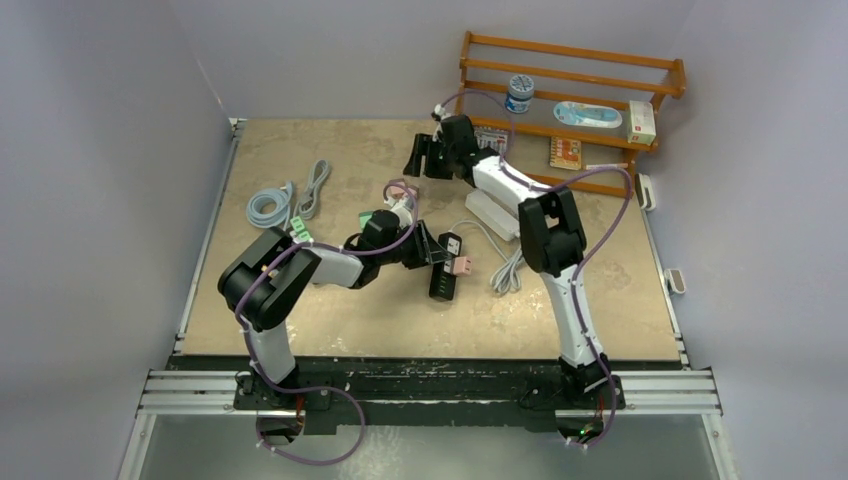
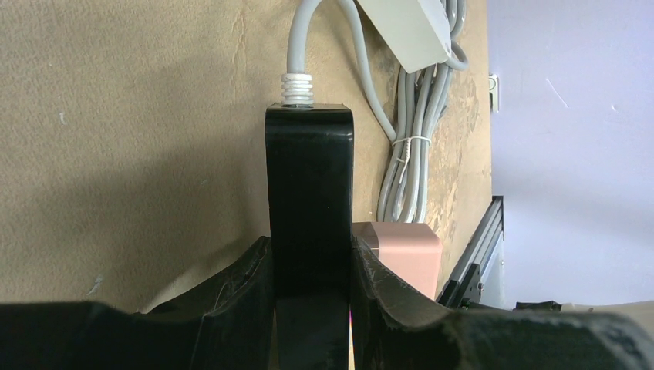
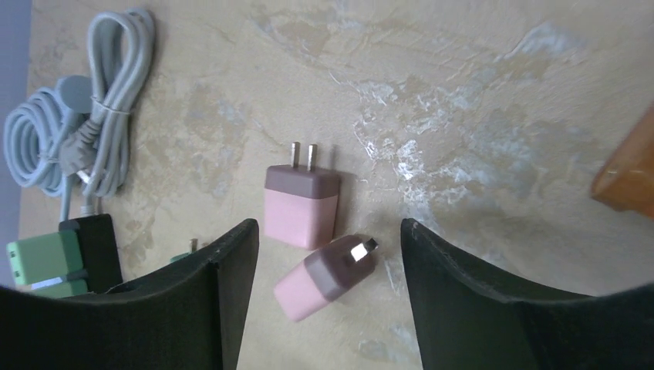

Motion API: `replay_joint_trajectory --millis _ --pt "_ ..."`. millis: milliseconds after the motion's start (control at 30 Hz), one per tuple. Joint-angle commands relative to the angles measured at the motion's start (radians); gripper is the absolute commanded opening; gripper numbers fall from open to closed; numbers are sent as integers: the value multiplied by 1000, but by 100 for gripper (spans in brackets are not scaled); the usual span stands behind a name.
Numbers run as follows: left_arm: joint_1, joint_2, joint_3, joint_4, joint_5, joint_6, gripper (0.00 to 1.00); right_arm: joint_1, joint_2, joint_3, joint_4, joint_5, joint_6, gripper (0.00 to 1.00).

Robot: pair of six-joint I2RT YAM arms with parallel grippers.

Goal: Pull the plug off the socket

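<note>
Within left gripper (image 2: pixel 310 248), plain black socket (image 2: pixel 308 181)

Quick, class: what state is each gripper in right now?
Left gripper: shut on the power strip.
Right gripper: open, holding nothing.

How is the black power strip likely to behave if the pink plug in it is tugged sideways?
Its hard, boxy shell looks rigid, so the power strip should not flex. The left gripper clamps both sides, so it probably holds, though glossy plastic could slip. Its grey cord looks slack and should trail freely.
</note>
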Motion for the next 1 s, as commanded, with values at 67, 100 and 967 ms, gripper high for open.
replay_joint_trajectory --millis 67,100,967 --pt "-9 -27 33 79 1 -4 0 -49 -290 21 -20 25 -77 73" --pt "-9 -26 36 79 1 -3 0 -61 -323 9 -21 25 -84 73" --pt "-8 -29 146 -74 -35 77 0 -74 -687 -646 -133 -62 -184 73"
